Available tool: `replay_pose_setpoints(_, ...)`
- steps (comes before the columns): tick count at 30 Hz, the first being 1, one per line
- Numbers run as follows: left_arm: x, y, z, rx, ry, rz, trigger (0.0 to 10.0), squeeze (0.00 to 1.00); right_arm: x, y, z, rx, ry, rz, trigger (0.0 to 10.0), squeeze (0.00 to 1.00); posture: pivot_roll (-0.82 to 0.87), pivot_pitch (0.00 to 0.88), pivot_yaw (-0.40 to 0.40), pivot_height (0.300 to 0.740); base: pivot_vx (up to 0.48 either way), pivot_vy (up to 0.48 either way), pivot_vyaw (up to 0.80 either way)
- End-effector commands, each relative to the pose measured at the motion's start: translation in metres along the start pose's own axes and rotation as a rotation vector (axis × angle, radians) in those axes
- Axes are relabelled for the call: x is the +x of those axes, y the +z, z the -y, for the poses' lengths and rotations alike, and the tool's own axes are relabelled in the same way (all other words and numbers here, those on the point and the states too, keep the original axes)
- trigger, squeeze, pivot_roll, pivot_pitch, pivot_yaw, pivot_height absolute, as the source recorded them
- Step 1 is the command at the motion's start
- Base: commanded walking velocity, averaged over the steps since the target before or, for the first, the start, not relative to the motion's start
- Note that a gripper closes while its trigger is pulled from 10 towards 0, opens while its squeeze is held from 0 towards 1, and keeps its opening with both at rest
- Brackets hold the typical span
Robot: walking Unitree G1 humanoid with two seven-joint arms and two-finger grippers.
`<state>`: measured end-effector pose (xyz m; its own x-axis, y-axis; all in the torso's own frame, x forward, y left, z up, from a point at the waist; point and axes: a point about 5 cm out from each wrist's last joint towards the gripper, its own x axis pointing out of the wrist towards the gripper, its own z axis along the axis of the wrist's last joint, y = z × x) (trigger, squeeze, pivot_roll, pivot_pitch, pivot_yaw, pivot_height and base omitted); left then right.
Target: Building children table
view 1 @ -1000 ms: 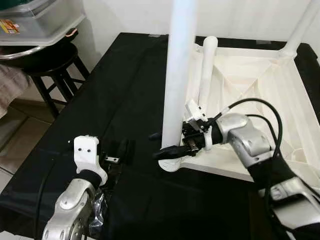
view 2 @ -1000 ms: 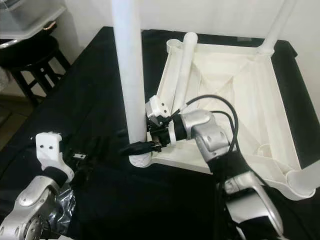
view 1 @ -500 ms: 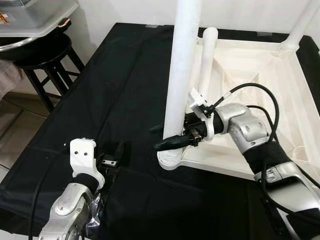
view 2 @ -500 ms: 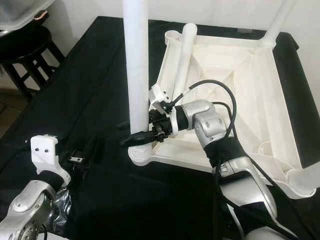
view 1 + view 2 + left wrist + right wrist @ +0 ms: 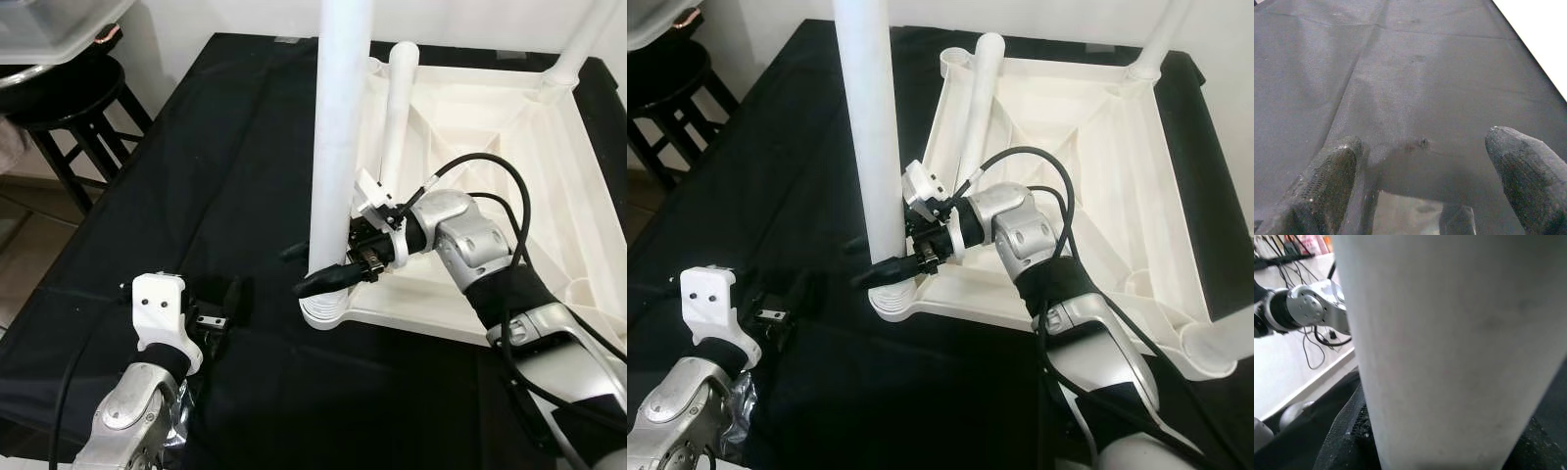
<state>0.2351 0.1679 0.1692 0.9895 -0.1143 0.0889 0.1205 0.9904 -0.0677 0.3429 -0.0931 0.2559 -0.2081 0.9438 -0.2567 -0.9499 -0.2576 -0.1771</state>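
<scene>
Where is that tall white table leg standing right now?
The tall white plastic table leg stands upright in the near left corner socket of the upturned white tabletop, with the right end effector clamped round its base.

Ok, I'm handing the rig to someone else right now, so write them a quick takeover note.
Right gripper: shut on the upright white leg, low down near its threaded corner socket of the upturned tabletop.
Left gripper: open, holding nothing, low over the black cloth.
Done, as far as shown: legs stand at the far right corner and near right corner.
Left: whether the gripped leg is fully seated cannot be told; one loose leg leans inside the tabletop by the far left corner, not yet fitted.
</scene>
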Motion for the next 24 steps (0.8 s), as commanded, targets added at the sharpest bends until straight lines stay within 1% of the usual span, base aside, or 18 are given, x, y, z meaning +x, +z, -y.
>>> replay_pose_setpoints(1, -0.005, -0.003, -0.001, 0.000, 0.014, -0.024, 10.0, 0.00, -0.002, -0.014, -0.002, 0.010, 0.003, -0.115, 10.0, 0.00, 0.09, 0.351, -0.003, 0.740, 0.000, 0.000, 0.00)
replay_pose_setpoints(4, -0.005, -0.003, -0.001, 0.000, 0.014, -0.024, 10.0, 0.00, -0.002, -0.014, -0.002, 0.010, 0.003, -0.115, 10.0, 0.00, 0.09, 0.351, -0.003, 0.740, 0.000, 0.000, 0.00)
replay_pose_setpoints(7, -0.005, -0.002, 0.000, -0.002, 0.017, -0.023, 10.0, 0.00, 0.001, -0.021, -0.007, -0.019, 0.037, -0.166, 10.0, 0.00, 0.09, 0.355, -0.005, 0.740, 0.000, 0.000, 0.00)
replay_pose_setpoints(8, -0.005, -0.002, 0.000, -0.002, 0.018, -0.022, 10.0, 0.00, 0.003, -0.022, -0.009, -0.024, 0.049, -0.163, 10.0, 0.00, 0.09, 0.355, -0.005, 0.740, 0.000, 0.000, 0.00)
replay_pose_setpoints(14, -0.005, -0.001, 0.000, -0.002, 0.021, -0.023, 10.0, 0.00, 0.006, -0.023, -0.013, -0.031, 0.067, -0.147, 10.0, 0.00, 0.10, 0.359, -0.004, 0.740, 0.000, 0.000, 0.00)
replay_pose_setpoints(15, -0.005, 0.000, 0.000, -0.001, 0.021, -0.023, 10.0, 0.00, 0.006, -0.026, -0.016, -0.023, 0.072, -0.138, 10.0, 0.00, 0.10, 0.360, -0.002, 0.740, 0.000, 0.000, 0.00)
replay_pose_setpoints(17, -0.005, 0.000, 0.000, -0.001, 0.021, -0.023, 10.0, 0.00, 0.006, -0.026, -0.016, -0.023, 0.072, -0.138, 10.0, 0.00, 0.10, 0.360, -0.002, 0.740, 0.000, 0.000, 0.00)
replay_pose_setpoints(19, -0.003, 0.000, -0.001, 0.000, 0.021, -0.024, 10.0, 0.00, 0.004, -0.031, -0.022, -0.005, 0.072, -0.122, 10.0, 0.00, 0.09, 0.360, 0.001, 0.740, 0.000, 0.000, 0.00)
replay_pose_setpoints(20, -0.003, 0.000, -0.001, 0.000, 0.021, -0.024, 10.0, 0.00, 0.004, -0.031, -0.022, -0.005, 0.072, -0.122, 10.0, 0.00, 0.09, 0.360, 0.001, 0.740, 0.000, 0.000, 0.00)
replay_pose_setpoints(21, -0.003, 0.001, -0.001, 0.000, 0.020, -0.023, 10.0, 0.00, 0.003, -0.034, -0.026, 0.007, 0.066, -0.109, 10.0, 0.00, 0.09, 0.360, 0.002, 0.740, 0.000, 0.000, 0.00)
replay_pose_setpoints(24, -0.002, 0.001, -0.001, -0.001, 0.020, -0.023, 10.0, 0.00, 0.002, -0.036, -0.028, 0.014, 0.062, -0.102, 10.0, 0.00, 0.09, 0.360, 0.002, 0.740, 0.000, 0.000, 0.00)
